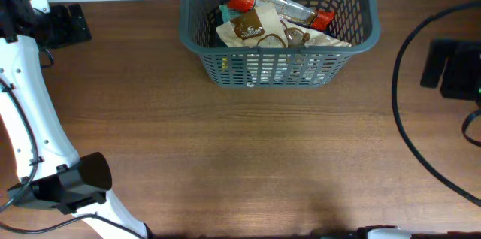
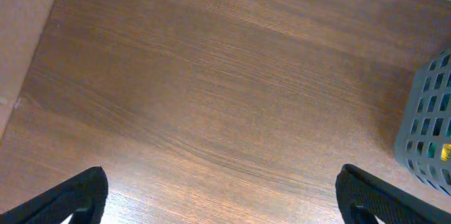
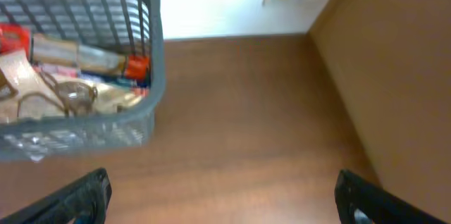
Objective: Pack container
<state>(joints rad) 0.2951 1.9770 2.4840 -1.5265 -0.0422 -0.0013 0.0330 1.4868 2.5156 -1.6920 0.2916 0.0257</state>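
The brown wood-grain table [image 1: 240, 156] fills every view. The large dark grey plastic lattice basket [image 1: 278, 66] stands at its far middle, with its back rim cut off by the overhead frame. The left wrist view catches only one corner of it, the right wrist view one end. Inside, a clear packet with red ends [image 1: 282, 7] lies over a brown pouch [image 1: 248, 25]; their print is too small to read. The black left gripper [image 2: 225, 199] and right gripper [image 3: 225, 199] show, spread wide and holding nothing.
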